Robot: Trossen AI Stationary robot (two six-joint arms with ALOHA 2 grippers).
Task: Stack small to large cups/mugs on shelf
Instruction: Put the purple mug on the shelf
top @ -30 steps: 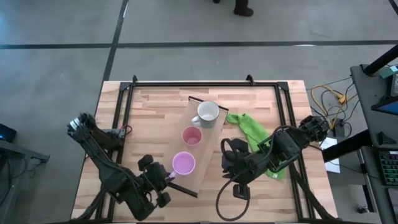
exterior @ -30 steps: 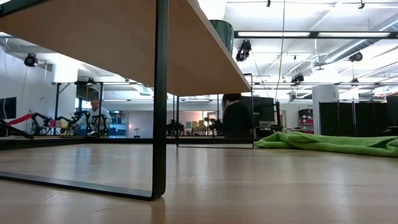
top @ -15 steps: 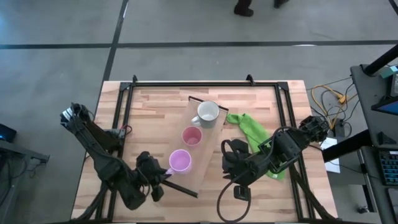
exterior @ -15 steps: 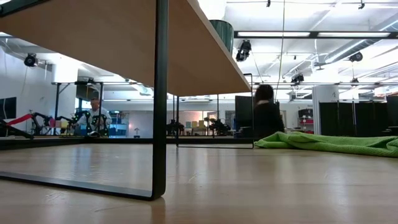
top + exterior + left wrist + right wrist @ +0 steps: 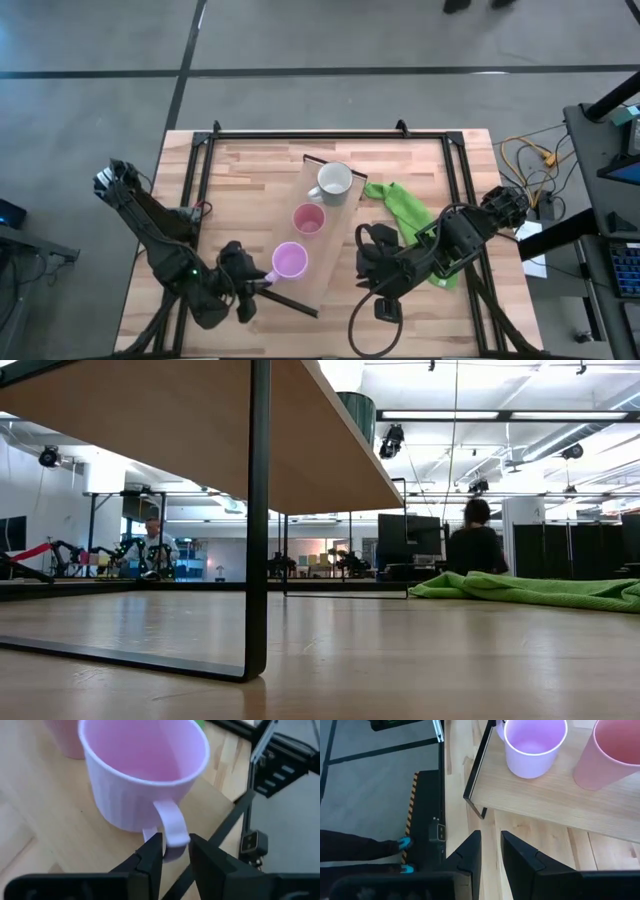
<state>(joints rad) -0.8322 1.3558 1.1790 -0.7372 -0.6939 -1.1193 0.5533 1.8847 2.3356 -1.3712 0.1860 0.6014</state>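
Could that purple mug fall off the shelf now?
Maybe. The lilac mug stands near the shelf's end, and the left gripper has its jaws around the handle, so a crooked pull-back might snag it and drag the mug over the edge. It could also bump the salmon cup close beside it.

A table (image 5: 250, 170) is seen from above, with a long shelf (image 5: 340, 235) laid slantwise across its middle, running from 12 o'clock down toward 7 o'clock. Three vessels are lined up on the shelf: a handled mug (image 5: 333, 181) at the 12 o'clock end, a handleless cup (image 5: 309, 219) in the middle, and a second handled mug (image 5: 290, 260) at the 7 o'clock end. A cloth (image 5: 400, 212) is spread on the table at 3 o'clock of the shelf (touching its edge near the first mug).
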